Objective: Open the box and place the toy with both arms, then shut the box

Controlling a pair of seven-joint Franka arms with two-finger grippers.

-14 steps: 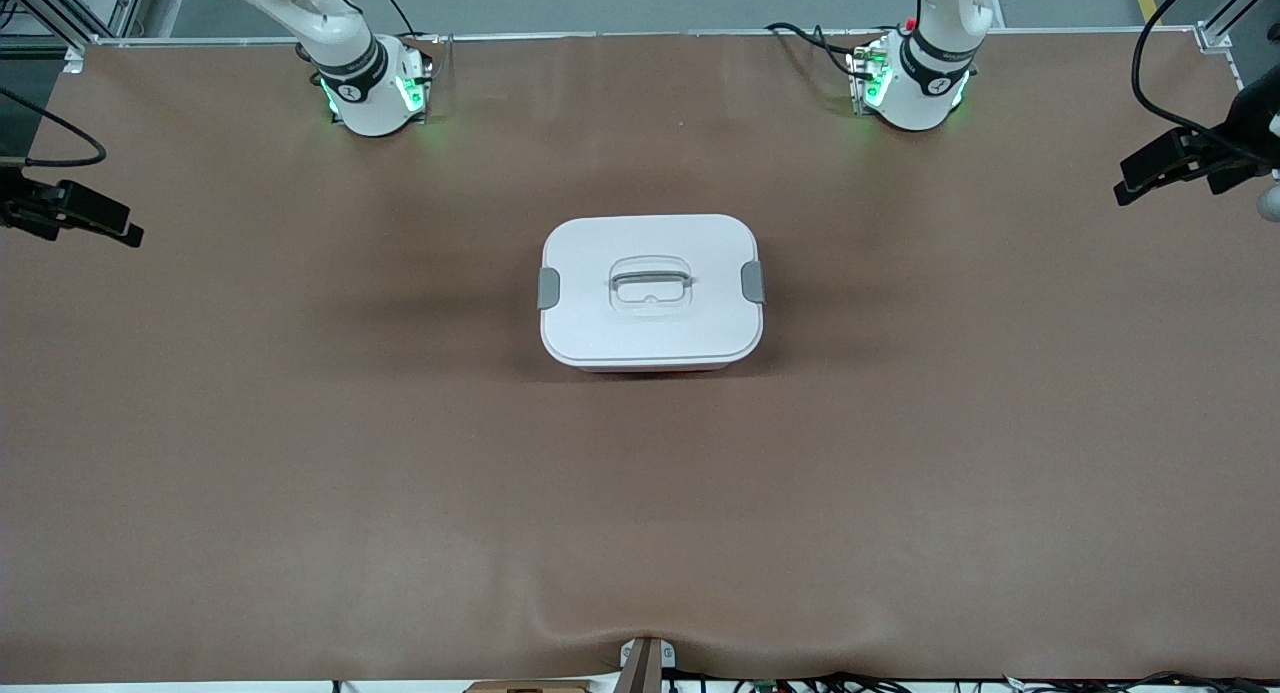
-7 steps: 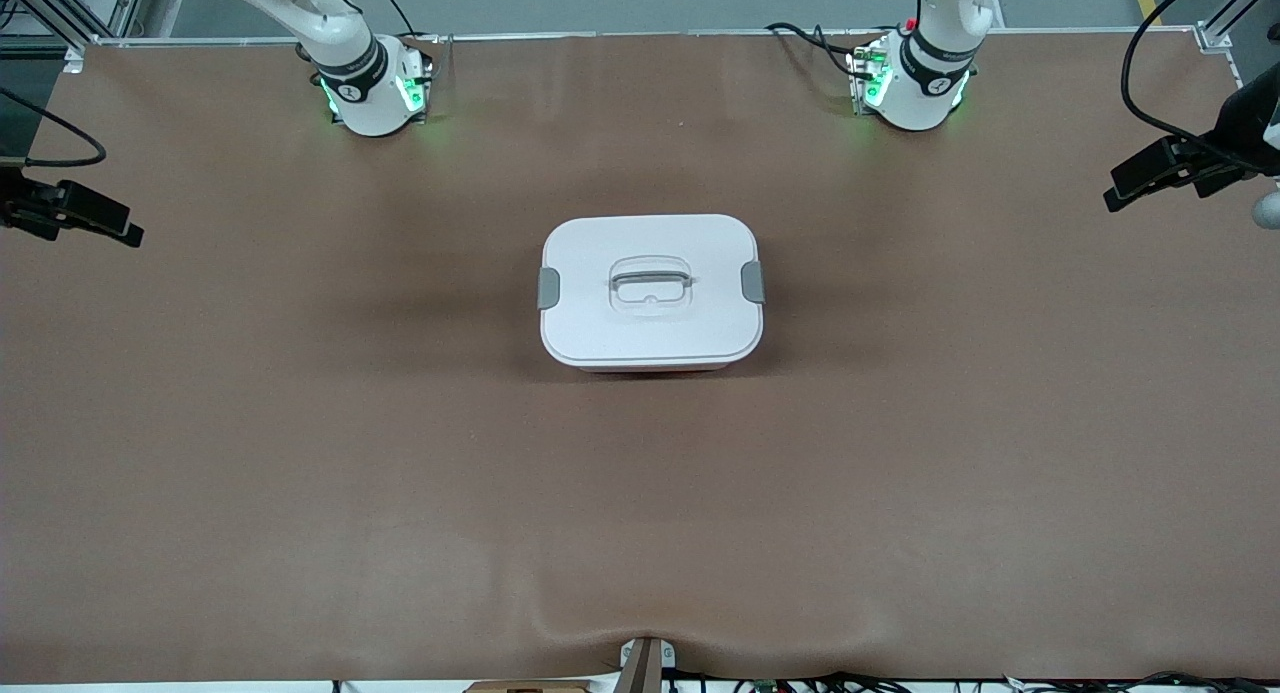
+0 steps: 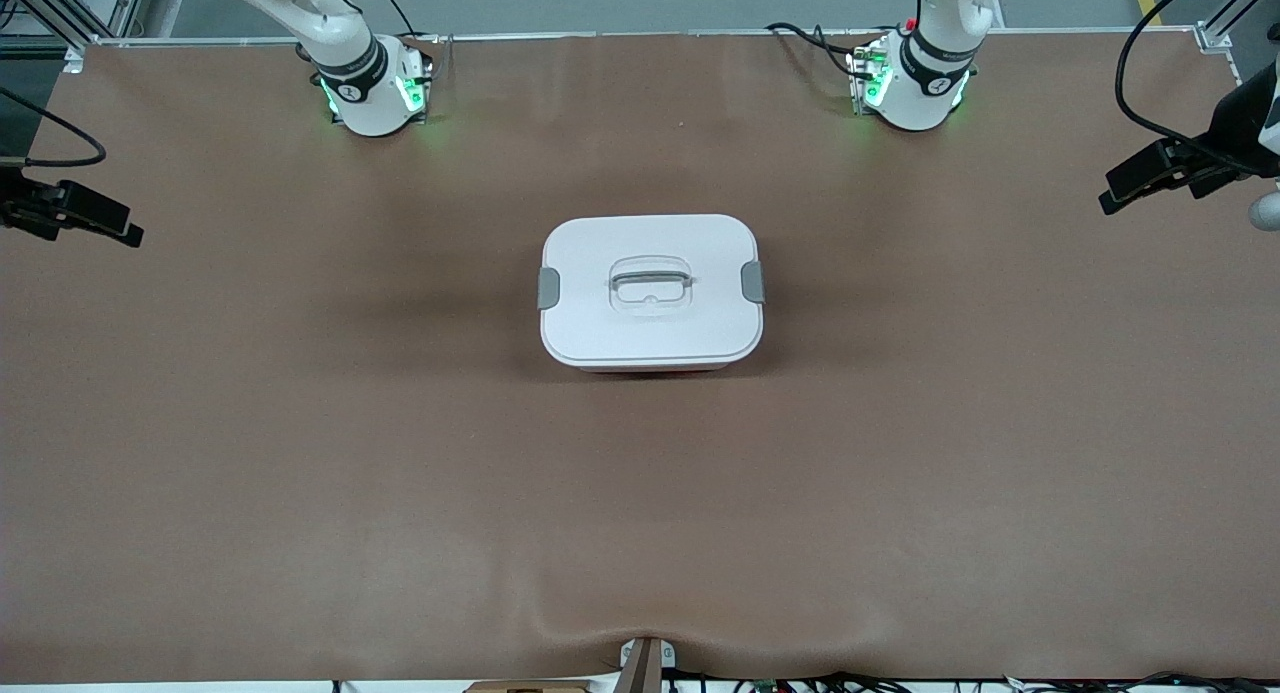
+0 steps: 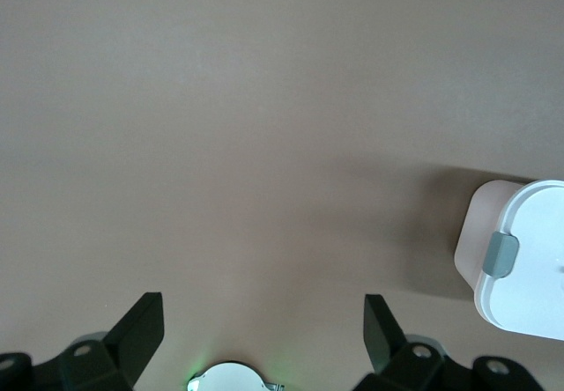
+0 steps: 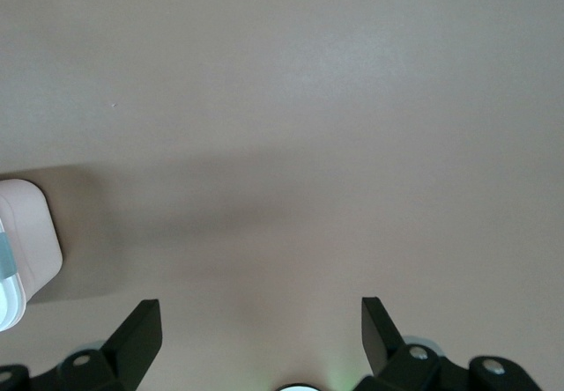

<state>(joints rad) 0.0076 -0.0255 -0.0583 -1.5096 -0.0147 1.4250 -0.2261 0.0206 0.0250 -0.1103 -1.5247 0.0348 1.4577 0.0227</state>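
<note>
The box (image 3: 651, 291) stands in the middle of the table with its white lid on and a grey clip (image 3: 549, 288) at each end. In the left wrist view the box (image 4: 524, 268) shows one grey clip (image 4: 500, 255); in the right wrist view only a corner of the box (image 5: 26, 241) shows. My left gripper (image 3: 1112, 197) hangs over the left arm's end of the table, open and empty (image 4: 263, 316). At the right arm's end my right gripper (image 3: 125, 233) is likewise open and empty (image 5: 261, 316). The toy is out of view.
A brown cover (image 3: 300, 453) spreads over the whole table. The two arm bases (image 3: 375, 93) (image 3: 915, 88) glow green along the edge farthest from the front camera. A small clamp (image 3: 645, 658) sits at the nearest edge.
My left gripper has crept slightly inward toward the box. The right gripper and the box have not moved.
</note>
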